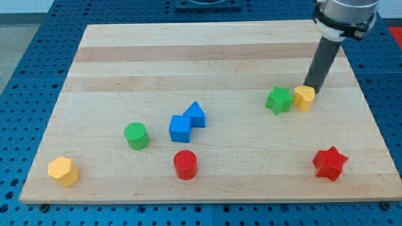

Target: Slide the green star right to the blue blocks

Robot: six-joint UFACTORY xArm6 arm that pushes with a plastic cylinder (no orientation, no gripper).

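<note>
1. My tip (310, 90) rests at the view's upper right of the wooden board (207, 50), touching or just beside the top right edge of the yellow block (304, 98). The arm carries only a straight dark rod, so there is no claw to be released, clenched or grasping.
2. The green star (279, 100) sits just to the view's left of the yellow block, the two touching or nearly so. My tip is to the view's right of the star, with the yellow block between them.
3. The two blue blocks lie well apart from the star, toward the view's left near the board's middle: a blue cube (180, 129) and a blue wedge-like block (195, 114) touching at its upper right.
4. A green cylinder (135, 135) stands to the left of the blue pair, and a red cylinder (185, 164) below them.
5. A yellow hexagonal block (63, 171) sits at the lower left corner; a red star (330, 163) at the lower right.
6. No container is on the board; every block lies directly on the wood.
</note>
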